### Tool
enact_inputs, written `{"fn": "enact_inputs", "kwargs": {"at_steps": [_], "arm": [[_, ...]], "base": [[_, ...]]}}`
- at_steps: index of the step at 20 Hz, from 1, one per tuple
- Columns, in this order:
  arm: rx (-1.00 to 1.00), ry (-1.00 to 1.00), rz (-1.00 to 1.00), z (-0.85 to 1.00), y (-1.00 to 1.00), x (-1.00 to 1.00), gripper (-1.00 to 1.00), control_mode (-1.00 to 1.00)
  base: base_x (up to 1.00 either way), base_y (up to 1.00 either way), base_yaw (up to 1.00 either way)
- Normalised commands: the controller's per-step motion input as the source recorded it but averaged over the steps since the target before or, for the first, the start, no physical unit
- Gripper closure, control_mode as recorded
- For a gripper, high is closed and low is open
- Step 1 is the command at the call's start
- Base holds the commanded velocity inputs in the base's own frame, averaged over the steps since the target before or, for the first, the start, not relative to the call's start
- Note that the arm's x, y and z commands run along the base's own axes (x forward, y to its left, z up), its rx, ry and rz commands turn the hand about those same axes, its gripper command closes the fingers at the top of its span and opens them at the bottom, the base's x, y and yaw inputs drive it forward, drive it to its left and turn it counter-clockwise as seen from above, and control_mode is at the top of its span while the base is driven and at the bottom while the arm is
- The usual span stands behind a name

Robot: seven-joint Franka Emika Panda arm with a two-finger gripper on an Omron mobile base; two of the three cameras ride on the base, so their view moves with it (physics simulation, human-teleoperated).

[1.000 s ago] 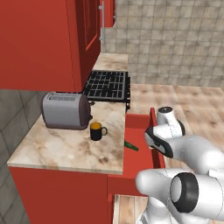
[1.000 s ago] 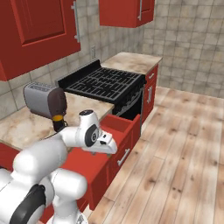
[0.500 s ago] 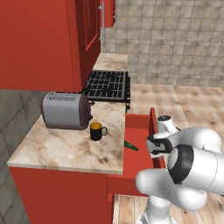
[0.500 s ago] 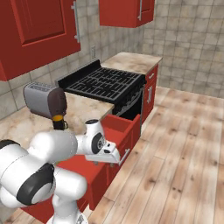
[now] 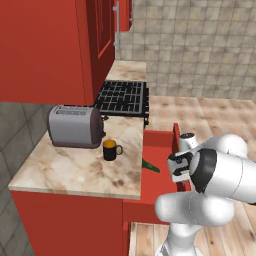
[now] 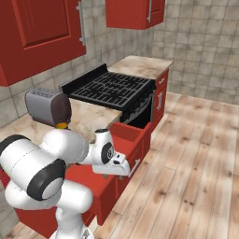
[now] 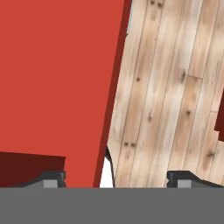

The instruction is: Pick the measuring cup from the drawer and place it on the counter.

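Gripper [image 6: 113, 177] lower over red drawer [image 5: 159, 188], fingers spread, green measuring cup [image 5: 150, 166] inside.

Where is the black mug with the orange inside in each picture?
Left base view: the mug is just left of the middle, on the counter.
Right base view: a bit of it peeks out left of the middle, behind the white arm.
Hand view: not in it.
Landmark both base views share: the grey toaster, beside the mug.
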Motion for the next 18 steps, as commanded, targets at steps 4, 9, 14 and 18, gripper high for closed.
{"fn": "enact_inputs", "kwargs": {"at_steps": [4,9,14,18], "arm": [[0.0,0.01,0.0,-0.67,0.0,0.27,-1.0,-1.0],[0.0,0.04,-0.09,-0.74,-0.83,0.11,-1.0,-1.0],[0.07,-0.03,-0.15,-0.71,-1.0,-0.05,-1.0,-1.0],[0.09,-0.22,-0.11,-0.5,-1.0,-0.32,-1.0,-1.0]], "base": [[0.0,0.0,0.0],[0.0,0.0,0.0],[0.0,0.0,0.0],[0.0,0.0,0.0]]}}
